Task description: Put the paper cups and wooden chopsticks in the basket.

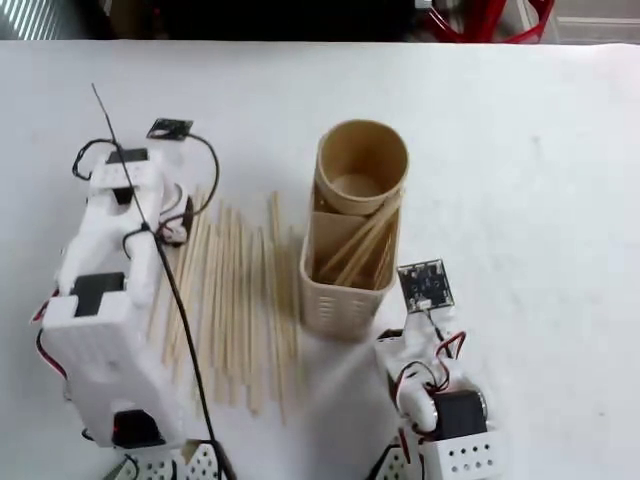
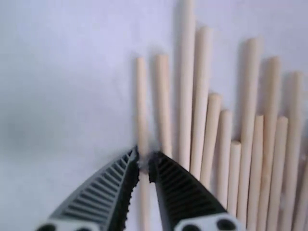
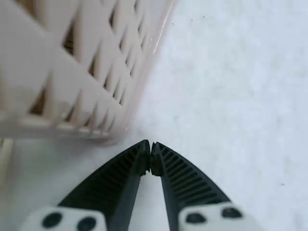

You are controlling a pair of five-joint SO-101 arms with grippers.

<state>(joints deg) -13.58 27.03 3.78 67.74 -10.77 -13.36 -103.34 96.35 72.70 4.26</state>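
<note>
Many wooden chopsticks (image 1: 230, 300) in a loose row on the white tabletop (image 1: 520, 180) just beside the basket (image 1: 345, 290), paper cup (image 1: 360, 170) and a few sticks inside it, left fingers (image 2: 120, 183) clamped on the row's edge chopstick (image 2: 140, 96), right fingers (image 3: 125, 173) pressed together beside the basket wall.

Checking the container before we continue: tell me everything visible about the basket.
The basket is a cream, plastic-looking rectangular box with open lattice walls, standing upright on the white table, just right of the loose chopsticks. A paper cup stands at its far end, and leaning chopsticks cross its near part slantwise. The right gripper, shut, sits beside its near corner without touching it.
</note>
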